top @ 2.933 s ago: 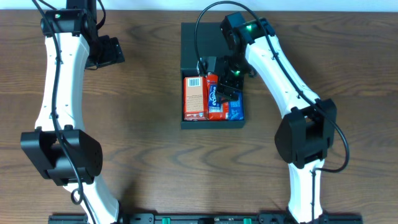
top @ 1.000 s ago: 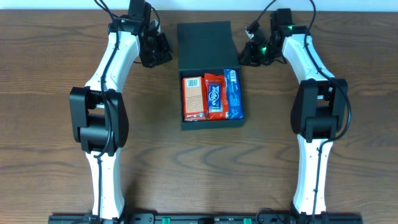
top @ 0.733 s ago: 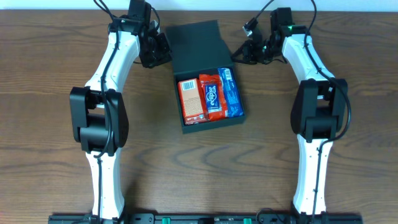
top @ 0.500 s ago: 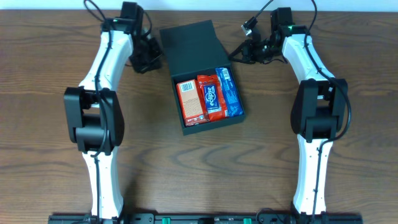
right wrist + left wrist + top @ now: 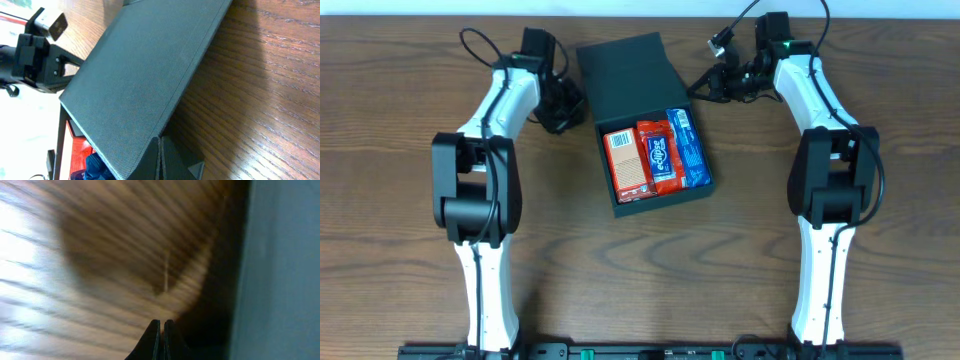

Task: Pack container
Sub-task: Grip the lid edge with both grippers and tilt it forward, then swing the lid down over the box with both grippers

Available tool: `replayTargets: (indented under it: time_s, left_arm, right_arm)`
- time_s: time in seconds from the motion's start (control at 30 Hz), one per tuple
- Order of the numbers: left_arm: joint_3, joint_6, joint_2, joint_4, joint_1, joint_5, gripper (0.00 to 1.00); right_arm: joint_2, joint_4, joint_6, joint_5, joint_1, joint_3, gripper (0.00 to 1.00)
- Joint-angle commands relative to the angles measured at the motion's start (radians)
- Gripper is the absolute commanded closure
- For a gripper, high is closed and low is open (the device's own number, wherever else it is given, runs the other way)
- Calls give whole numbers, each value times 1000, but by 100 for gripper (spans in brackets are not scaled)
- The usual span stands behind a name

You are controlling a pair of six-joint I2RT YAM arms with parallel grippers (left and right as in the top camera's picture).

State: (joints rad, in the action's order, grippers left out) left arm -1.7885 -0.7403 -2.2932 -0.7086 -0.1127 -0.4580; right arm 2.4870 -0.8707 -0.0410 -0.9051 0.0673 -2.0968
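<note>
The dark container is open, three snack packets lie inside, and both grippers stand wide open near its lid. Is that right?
One thing is wrong: the left gripper and right gripper are shut, jaws together, as both wrist views show. The container is open with three packets inside.

We see a brown wooden table (image 5: pixel 620 270) filling nearly the whole overhead view, its grain running from side to side under soft, even light. Along the table's far edge runs a narrow pale strip (image 5: pixel 620 8); we cannot tell whether it is wall or floor. Along the table's near edge lies a black rail (image 5: pixel 650 352) with small green parts. In the left wrist view the table's wood is blurred, with bright glare (image 5: pixel 20 255) on its left part. In the right wrist view a washed-out white area (image 5: pixel 25 125) lies past the table.
</note>
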Motion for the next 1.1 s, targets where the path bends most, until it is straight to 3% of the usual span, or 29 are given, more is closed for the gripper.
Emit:
replayTargets:
  time_s: [0.0, 0.3, 0.47, 0.83, 1.07]
  left_arm:
    - [13, -85, -9, 38, -6, -34, 94]
    - [15, -92, -9, 179, -34, -54, 94]
    - [15, -40, -9, 311, -32, -159, 94]
    - [14, 139, -8, 360, -31, -338, 94]
    - [7, 200, 8, 373, -25, -378, 94]
  right_arm:
    - [14, -5, -19, -50, -2, 1, 98]
    - [14, -24, -29, -62, 0, 1, 99]
    - [14, -55, -81, -106, 0, 1, 99]
    - [14, -64, -191, -275, -1, 1, 99]
    - [14, -114, -264, -325, -1, 1, 99]
